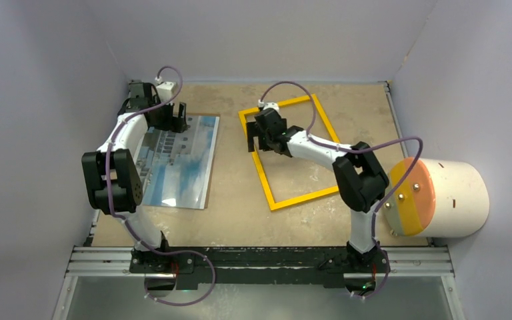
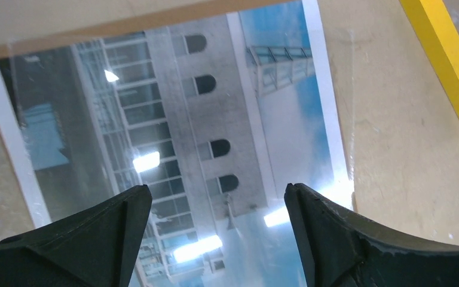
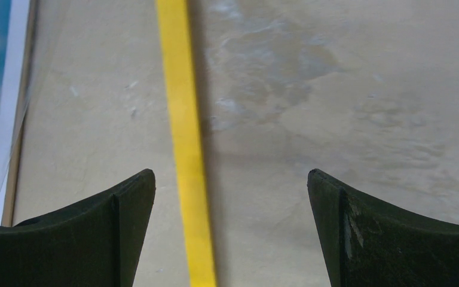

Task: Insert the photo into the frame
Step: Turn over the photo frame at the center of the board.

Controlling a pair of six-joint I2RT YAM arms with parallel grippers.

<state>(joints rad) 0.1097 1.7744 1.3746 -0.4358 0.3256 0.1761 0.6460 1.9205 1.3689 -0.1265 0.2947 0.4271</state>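
Top external: photo (image 1: 180, 163) flat on surface (image 1: 233, 200), apart from empty frame (image 1: 303, 199) at its right; left fingers (image 2: 95, 239) spread above photo, presumably for pickup, right fingers (image 3: 95, 239) spread over frame rail, probably to steady it.

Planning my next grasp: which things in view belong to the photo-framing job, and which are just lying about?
Job: rectangular photo print of a white building and blue sky; thin bright yellow rectangular frame; open left gripper, open right gripper.
Lying about: flat brown backing board under the photo; white cylinder with orange-and-yellow end.
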